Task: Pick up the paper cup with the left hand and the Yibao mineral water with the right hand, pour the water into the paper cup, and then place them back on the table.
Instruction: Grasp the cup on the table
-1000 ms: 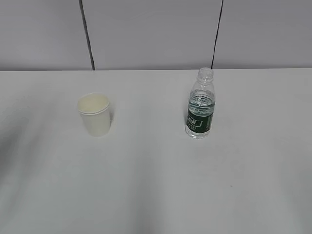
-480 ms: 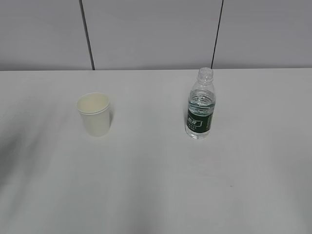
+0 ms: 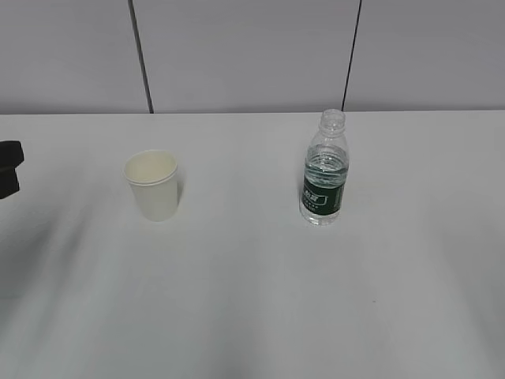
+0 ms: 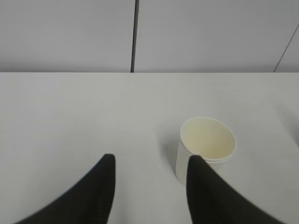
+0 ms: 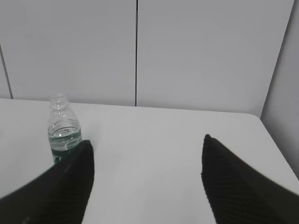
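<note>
The paper cup stands upright and empty on the white table, left of the middle. The Yibao mineral water stands upright, uncapped, right of the middle. A black part of the left hand shows at the left edge of the exterior view, well left of the cup. In the left wrist view the left gripper is open and empty, and the cup sits just beyond its right finger. In the right wrist view the right gripper is open and empty, and the bottle stands beyond its left finger.
A grey panelled wall with two dark vertical seams runs behind the table. The table's far right corner shows in the right wrist view.
A black part of the left hand has come into the exterior view at the left edge. The cup and the bottle have not moved.
</note>
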Motion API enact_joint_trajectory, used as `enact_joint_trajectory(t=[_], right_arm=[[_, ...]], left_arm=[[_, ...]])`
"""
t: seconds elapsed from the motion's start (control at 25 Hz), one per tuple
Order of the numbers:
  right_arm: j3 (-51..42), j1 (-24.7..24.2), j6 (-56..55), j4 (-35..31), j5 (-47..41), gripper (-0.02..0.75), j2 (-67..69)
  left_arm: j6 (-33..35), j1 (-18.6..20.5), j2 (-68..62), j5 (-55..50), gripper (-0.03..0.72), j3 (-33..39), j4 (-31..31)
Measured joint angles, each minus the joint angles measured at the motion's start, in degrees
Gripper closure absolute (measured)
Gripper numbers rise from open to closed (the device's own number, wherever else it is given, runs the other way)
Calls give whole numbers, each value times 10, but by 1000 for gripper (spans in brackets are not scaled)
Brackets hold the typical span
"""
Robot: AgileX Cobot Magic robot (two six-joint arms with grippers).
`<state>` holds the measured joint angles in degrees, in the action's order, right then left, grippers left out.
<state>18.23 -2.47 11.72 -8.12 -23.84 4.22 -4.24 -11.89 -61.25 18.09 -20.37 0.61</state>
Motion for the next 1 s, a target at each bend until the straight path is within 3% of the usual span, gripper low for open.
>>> enact_joint_trajectory(t=[0.32,0.76,1.0], right_arm=[[-29,0,0,0,158,206,111],[-29,0,0,3,332,206,348],[-29,0,-10,22,475,206,482]], left_arm=[[-1,-3,-14,4,371,0,0],[-1,-39,-74,38,371,0,-6],[-1,-39,-113,73,371,0,-6]])
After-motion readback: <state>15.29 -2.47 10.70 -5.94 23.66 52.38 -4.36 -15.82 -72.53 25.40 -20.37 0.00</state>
